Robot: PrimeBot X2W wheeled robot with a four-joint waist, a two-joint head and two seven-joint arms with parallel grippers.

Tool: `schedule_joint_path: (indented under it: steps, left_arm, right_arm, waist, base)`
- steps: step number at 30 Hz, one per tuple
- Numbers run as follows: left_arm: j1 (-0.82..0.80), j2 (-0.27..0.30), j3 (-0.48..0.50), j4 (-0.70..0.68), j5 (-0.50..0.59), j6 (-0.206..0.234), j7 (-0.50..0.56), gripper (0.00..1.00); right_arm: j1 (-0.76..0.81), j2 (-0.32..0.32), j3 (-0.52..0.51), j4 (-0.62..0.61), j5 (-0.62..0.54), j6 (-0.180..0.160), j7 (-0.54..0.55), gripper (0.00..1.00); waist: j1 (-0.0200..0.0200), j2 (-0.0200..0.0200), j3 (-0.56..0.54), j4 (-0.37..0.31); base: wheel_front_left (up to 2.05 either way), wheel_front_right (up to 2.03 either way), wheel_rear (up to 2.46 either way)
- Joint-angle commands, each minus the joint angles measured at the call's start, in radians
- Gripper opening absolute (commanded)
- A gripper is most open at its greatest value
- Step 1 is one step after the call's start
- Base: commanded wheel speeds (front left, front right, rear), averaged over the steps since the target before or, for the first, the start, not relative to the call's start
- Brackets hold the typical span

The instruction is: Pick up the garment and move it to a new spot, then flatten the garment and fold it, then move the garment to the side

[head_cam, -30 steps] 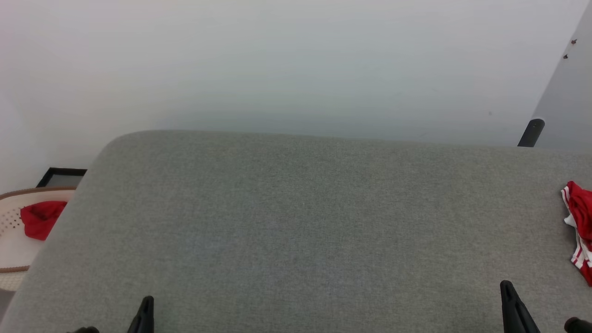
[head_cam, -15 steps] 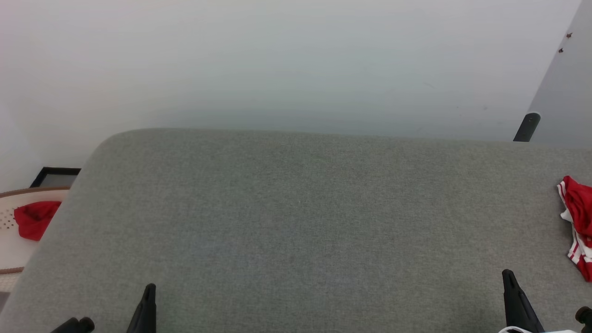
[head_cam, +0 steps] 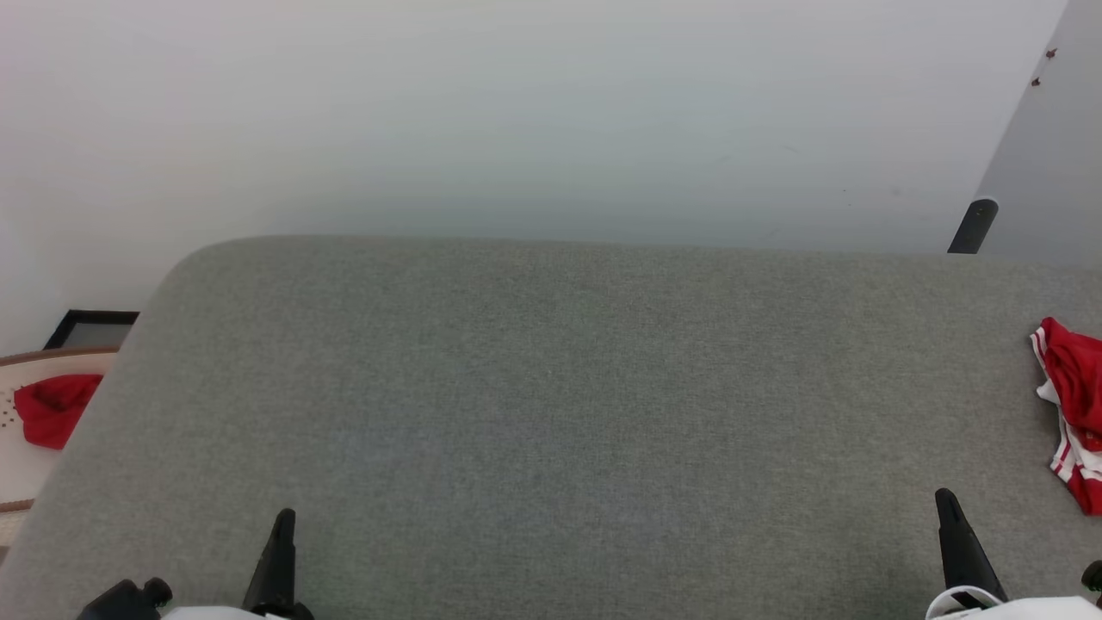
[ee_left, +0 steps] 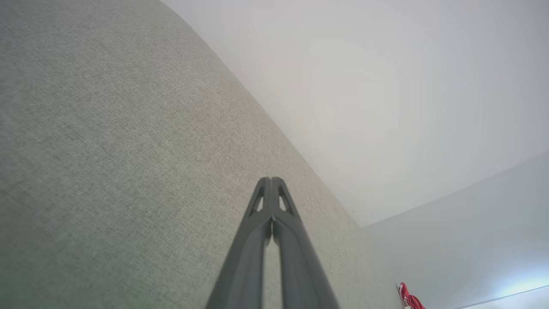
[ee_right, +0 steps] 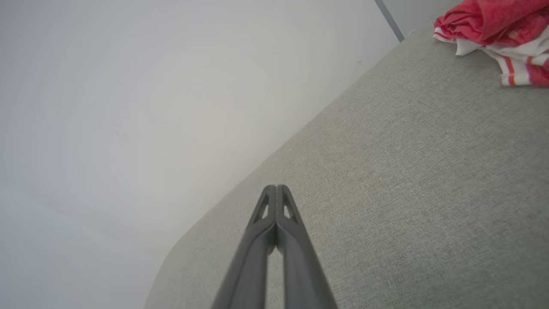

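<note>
Note red-and-white jersey (head_cam: 1070, 400) bunched at right edge of grey cushion (head_cam: 551, 387), well apart from right gripper (ee_right: 276, 187) and left gripper (ee_left: 271, 179), both clenched empty. Judge soft, light, limp: pinch a raised fold

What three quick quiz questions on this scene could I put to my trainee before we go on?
1. True or false: the garment lies at the right edge of the grey surface in the head view.
2. Multiple choice: the right end effector is A) open, B) shut and empty, C) shut on cloth.
3. Which end effector is nearer the garment?
Key: 1 true; 2 B; 3 the right one.
</note>
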Motion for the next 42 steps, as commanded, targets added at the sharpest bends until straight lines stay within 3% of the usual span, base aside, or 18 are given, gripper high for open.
schedule_joint_path:
  steps: [1, 42]
  left_arm:
    - [-0.026, 0.002, 0.007, -0.009, -0.025, -0.001, 0.005, 0.0]
    - [-0.106, -0.055, 0.04, 0.0, -0.383, -0.002, 0.115, 0.0]
  right_arm:
    - [-0.031, -0.005, -0.004, -0.006, 0.032, 0.0, 0.007, 0.0]
    - [-0.126, -0.004, -0.022, 0.06, 0.479, -0.001, 0.114, 0.0]
  waist:
    - [0.0, -0.0001, 0.001, -0.001]
    - [0.0, -0.0001, 0.031, -0.037]
  base:
    - [0.0, 0.0, 0.0]
    - [0.0, 0.0, 0.0]
